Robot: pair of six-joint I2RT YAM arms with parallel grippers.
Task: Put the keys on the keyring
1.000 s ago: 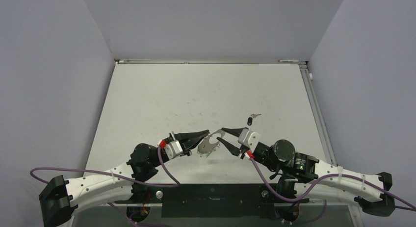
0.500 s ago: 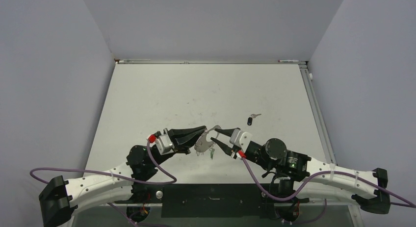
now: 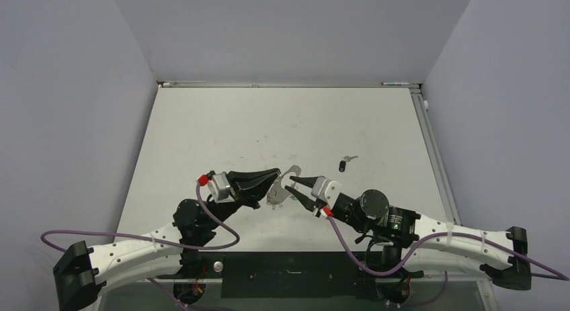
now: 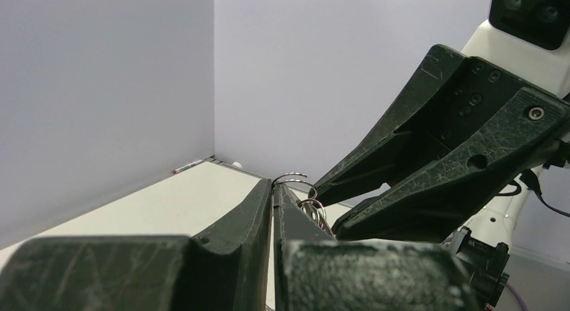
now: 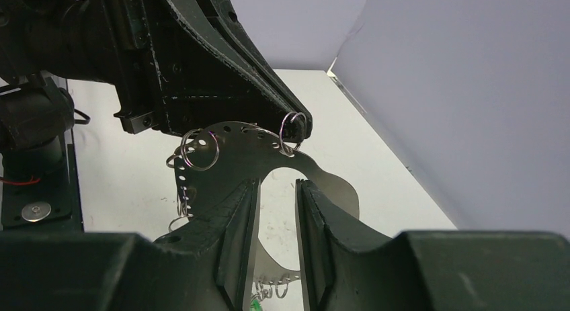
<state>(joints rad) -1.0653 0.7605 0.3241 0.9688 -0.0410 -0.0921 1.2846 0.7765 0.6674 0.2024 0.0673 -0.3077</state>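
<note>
- Centrally, the flat silver keyring (image 5: 247,152), a curved plate edged with punched holes and strung with small wire loops, sits between the two grippers, near the arm bases.
- Left gripper (image 3: 274,176): fingers pressed together on the keyring's upper edge, beside one wire loop.
- Right gripper (image 5: 276,190): jaws a narrow gap apart, facing the plate's arch from the opposite side, with nothing visibly pinched between them.
- Loose keys: a tiny black-headed key (image 3: 342,166) and a small all-silver key (image 3: 349,158) lie just beside each other on the white table (image 3: 222,129). They are beyond and to the right of the right gripper, apart from the keyring.
- Judgement: the right arm is nearer. The black-headed key's long axis seems to run away from the bases, so the pick calls for an outward, rightward reach.
</note>
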